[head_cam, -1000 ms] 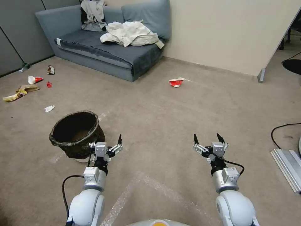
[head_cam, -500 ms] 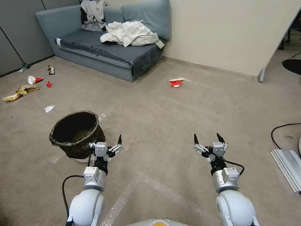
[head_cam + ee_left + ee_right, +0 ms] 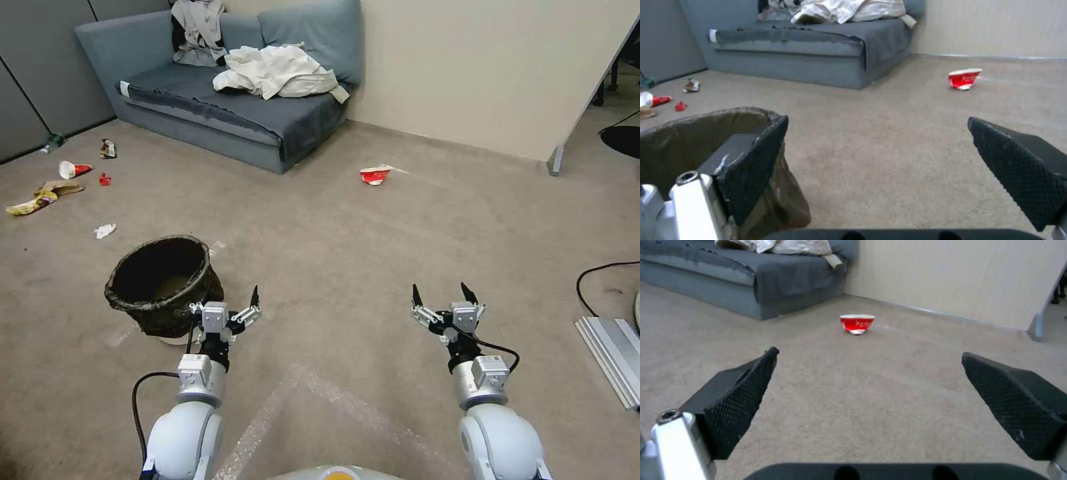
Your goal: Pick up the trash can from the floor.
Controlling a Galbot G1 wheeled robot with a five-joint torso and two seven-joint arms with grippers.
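Note:
The trash can [image 3: 160, 283], a small round bin lined with a crinkled black bag, stands upright on the beige carpet floor [image 3: 347, 267] at my front left. Its rim and bag also show in the left wrist view [image 3: 693, 146]. My left gripper [image 3: 225, 305] is open just to the right of the can, one fingertip close beside its near edge, nothing between the fingers. Over bare carpet on the right, well away from the can, my right gripper [image 3: 440, 297] hangs open and empty.
A grey sofa [image 3: 220, 100] with heaped clothes stands at the back. A crushed red-and-white cup [image 3: 375, 175] lies mid-floor; more litter [image 3: 63, 180] is scattered far left. A black cable [image 3: 597, 280] and a metal rail [image 3: 613, 357] lie at the right.

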